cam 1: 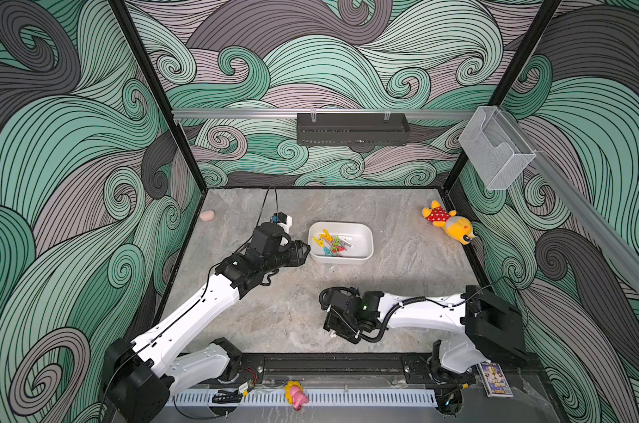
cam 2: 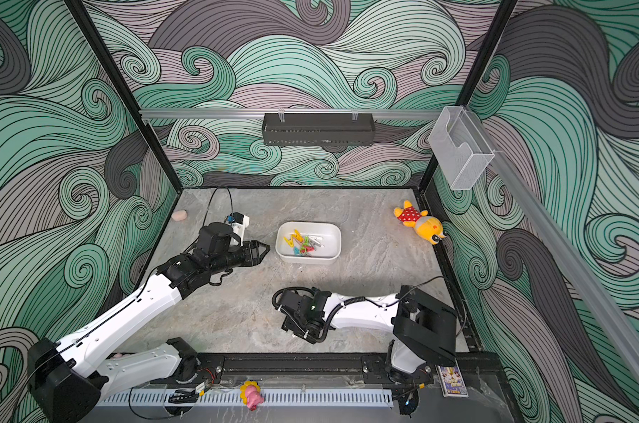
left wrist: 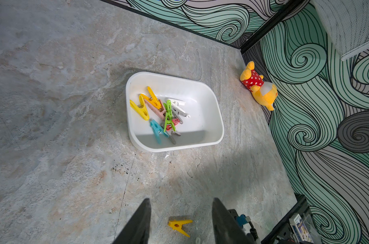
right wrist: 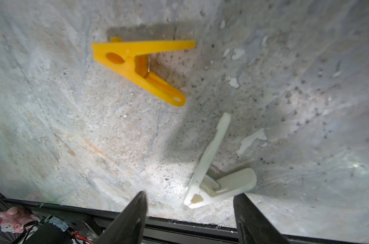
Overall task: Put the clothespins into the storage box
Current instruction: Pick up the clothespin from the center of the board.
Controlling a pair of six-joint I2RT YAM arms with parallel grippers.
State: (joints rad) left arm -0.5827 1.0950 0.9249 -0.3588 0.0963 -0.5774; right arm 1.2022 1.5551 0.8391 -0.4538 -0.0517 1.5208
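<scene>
White rounded-rectangular plastic storage box [cam 1: 361, 234]: centre of both top views, on grey marbled bench [cam 1: 274, 311]; holds a heap of coloured plastic clothespins [cam 1: 332, 244]
Loose on bench: yellow clothespin [right wrist: 137, 63], white clothespin [right wrist: 213, 181]
Above them, right gripper [right wrist: 192, 194]: jaws parted, gripping nothing, white one's head between the tips
Beside box, left gripper [left wrist: 181, 200]: jaws parted, empty

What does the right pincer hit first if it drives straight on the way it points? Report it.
Probably the white clothespin, which lies on the table between the tips of the open right pincer. The tabletop comes right after. Depth is unclear from the wrist view.
</scene>
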